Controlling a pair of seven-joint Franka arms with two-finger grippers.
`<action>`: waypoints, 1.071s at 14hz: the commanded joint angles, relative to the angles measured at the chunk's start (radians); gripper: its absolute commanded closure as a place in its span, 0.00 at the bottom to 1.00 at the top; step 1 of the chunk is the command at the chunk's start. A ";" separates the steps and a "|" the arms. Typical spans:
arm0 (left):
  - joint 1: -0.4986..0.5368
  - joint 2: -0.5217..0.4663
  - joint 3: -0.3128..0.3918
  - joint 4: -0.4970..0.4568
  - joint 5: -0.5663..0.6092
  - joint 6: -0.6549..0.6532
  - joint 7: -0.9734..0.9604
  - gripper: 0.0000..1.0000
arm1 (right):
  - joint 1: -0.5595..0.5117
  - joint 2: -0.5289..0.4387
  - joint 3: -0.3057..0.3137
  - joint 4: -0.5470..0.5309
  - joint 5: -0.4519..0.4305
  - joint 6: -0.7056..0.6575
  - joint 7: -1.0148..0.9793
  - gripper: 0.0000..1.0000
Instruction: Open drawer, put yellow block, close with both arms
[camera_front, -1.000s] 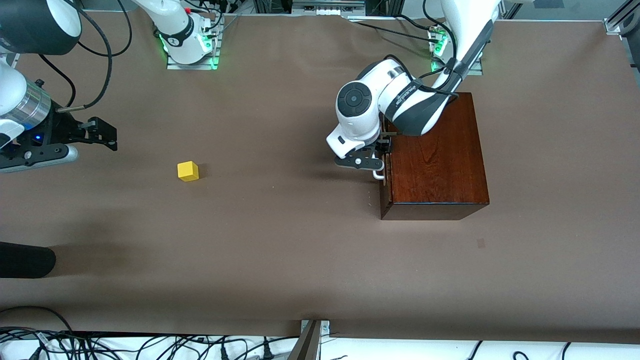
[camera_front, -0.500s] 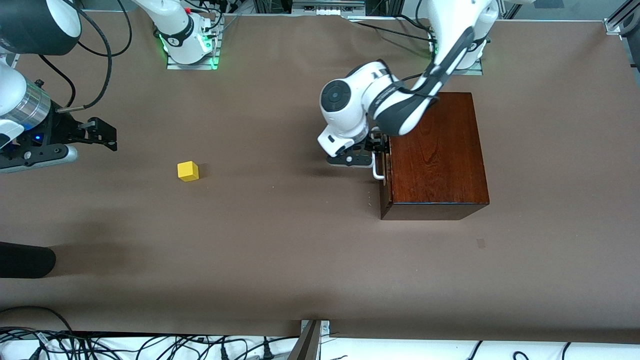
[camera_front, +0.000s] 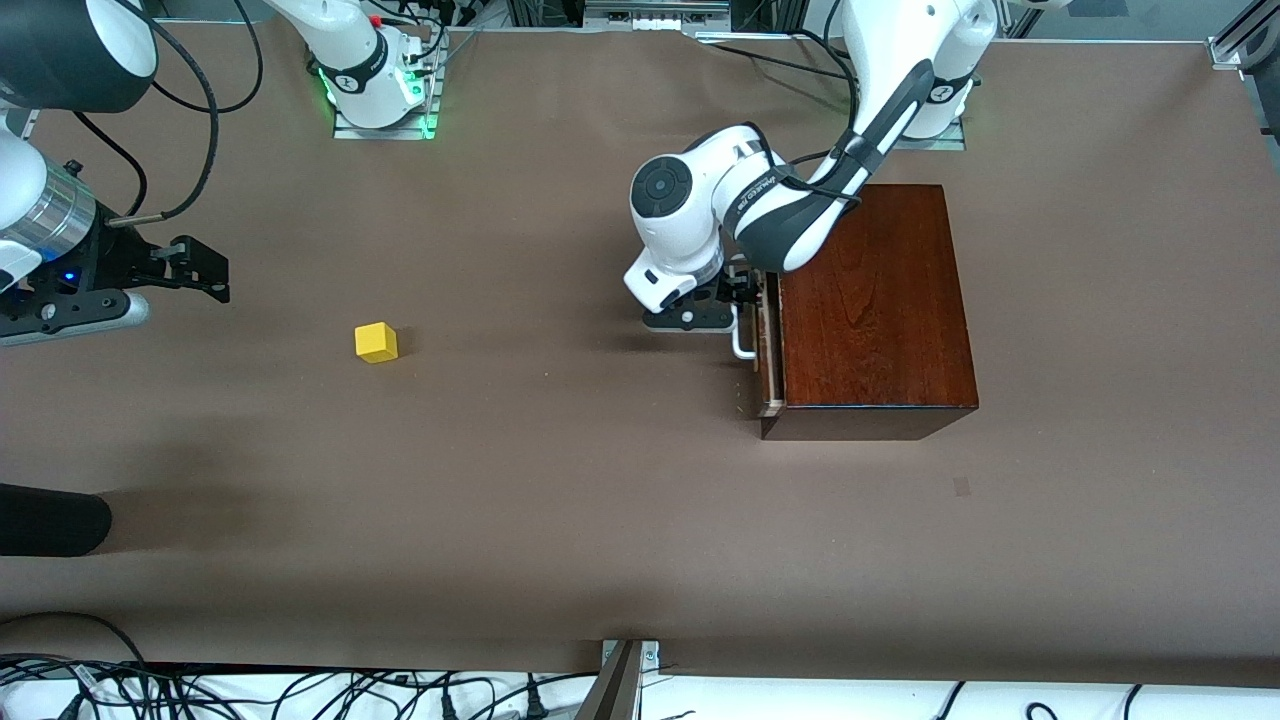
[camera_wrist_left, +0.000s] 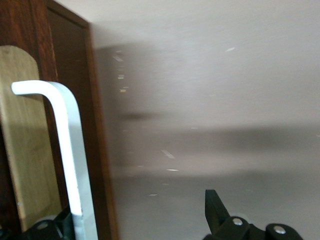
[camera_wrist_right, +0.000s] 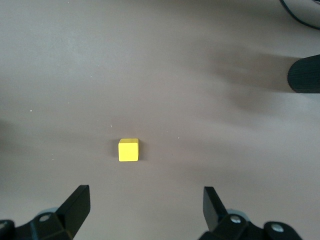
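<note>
The left gripper (camera_front: 738, 300) hooks its spread fingers around the white bar handle (camera_wrist_left: 70, 150) to draw the barely open dark-wood drawer (camera_front: 768, 350) out, while the right gripper (camera_wrist_right: 145, 212) waits, fingers apart, over the small yellow block (camera_wrist_right: 128, 150) near the table's (camera_front: 560, 480) right-arm end.

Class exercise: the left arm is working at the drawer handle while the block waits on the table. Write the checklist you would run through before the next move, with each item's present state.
1. left gripper at the white handle: ok; a fingertip shows clear of the bar, so the grip cannot be judged.
2. drawer out far enough to take the block: not ok, only a narrow strip of pale tray shows.
3. yellow block free on the table, toward the right arm's end: ok.
4. right gripper open and waiting: ok.
5. Block centred between the right gripper's fingers: not ok, it lies left of the middle and beyond the fingertips in the right wrist view.
</note>
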 joint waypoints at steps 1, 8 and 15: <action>-0.039 0.054 0.001 0.081 -0.073 0.114 -0.006 0.00 | -0.007 0.013 0.006 0.024 -0.008 -0.011 -0.013 0.00; -0.078 0.121 0.001 0.203 -0.071 0.106 -0.032 0.00 | 0.000 0.007 0.010 0.026 0.006 -0.016 -0.002 0.00; -0.050 0.016 0.001 0.256 -0.068 -0.163 -0.029 0.00 | 0.000 0.002 0.007 0.031 0.030 -0.020 -0.005 0.00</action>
